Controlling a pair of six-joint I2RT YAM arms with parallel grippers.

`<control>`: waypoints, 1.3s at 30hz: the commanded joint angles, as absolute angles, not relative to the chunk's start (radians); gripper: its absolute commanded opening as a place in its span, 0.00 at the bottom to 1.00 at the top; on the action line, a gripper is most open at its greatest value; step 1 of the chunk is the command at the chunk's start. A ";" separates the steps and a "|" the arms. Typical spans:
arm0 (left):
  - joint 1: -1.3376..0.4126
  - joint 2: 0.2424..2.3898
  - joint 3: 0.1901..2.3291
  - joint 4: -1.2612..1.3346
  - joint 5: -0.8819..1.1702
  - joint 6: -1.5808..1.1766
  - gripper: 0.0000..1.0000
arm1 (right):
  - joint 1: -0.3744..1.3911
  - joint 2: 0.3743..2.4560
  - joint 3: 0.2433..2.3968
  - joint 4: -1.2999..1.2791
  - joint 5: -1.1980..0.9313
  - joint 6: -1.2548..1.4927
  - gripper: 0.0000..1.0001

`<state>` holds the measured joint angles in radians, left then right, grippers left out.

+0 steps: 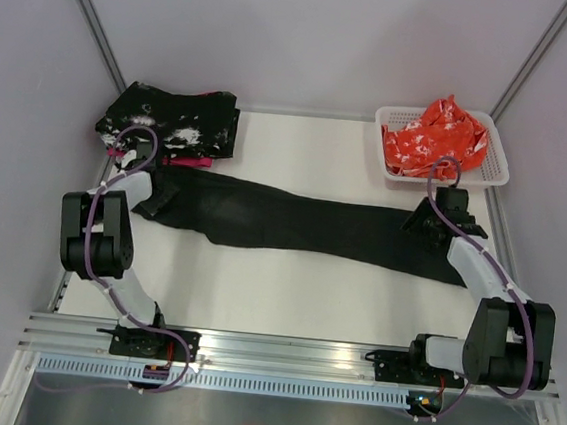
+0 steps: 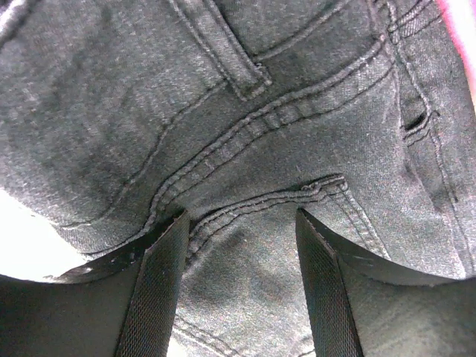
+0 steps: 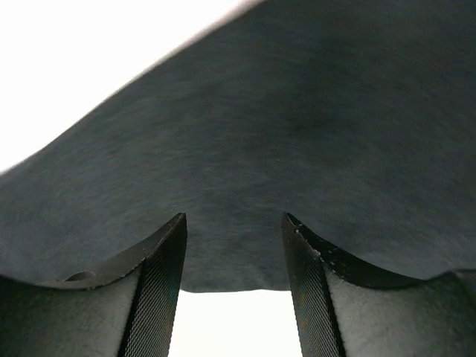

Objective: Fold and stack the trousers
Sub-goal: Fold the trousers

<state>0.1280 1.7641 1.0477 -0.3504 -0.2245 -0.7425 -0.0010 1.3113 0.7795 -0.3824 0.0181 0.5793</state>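
The trousers (image 1: pixel 292 223) are spread across the middle of the frame — waist left, hems right. An end is covered by each arm, presumably for an even fold: left gripper (image 2: pixel 242 223) and right gripper (image 3: pixel 233 223) are parted over cloth — nothing pinched.

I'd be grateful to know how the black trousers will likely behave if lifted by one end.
Probably floppy: the trousers lie flat and creased along the table, so the free end would likely sag and drag. The stitched seams at the left end look thicker, so that end is perhaps heavier and easier to pinch.
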 commanded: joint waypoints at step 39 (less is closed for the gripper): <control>-0.173 1.275 1.009 -0.503 0.040 -0.310 1.00 | -0.360 1.606 1.051 -0.419 0.144 0.184 0.94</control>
